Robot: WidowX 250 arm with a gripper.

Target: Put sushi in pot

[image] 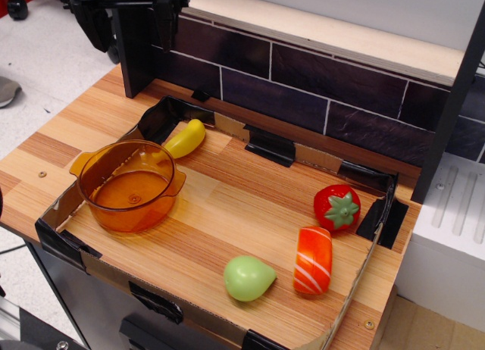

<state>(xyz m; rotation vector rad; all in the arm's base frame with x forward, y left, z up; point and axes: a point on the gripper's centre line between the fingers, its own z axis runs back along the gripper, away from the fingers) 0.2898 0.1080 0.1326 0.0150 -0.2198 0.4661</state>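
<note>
The sushi (313, 260) lies at the front right of the wooden table, an orange-red oblong with white stripes. The pot (129, 184) is round, translucent amber, with two small handles. It stands empty at the left side of the walled area. The gripper (161, 13) is a black shape at the top left, high above the back left corner, far from the sushi and the pot. Its fingers merge with the dark arm, so its opening does not show.
A red strawberry (338, 207) sits just behind the sushi. A green pear-like toy (247, 278) lies to the left of the sushi. A yellow banana-like toy (185, 139) touches the pot's far side. A low cardboard wall (369, 268) rings the area. A dark tiled wall (303, 77) stands behind.
</note>
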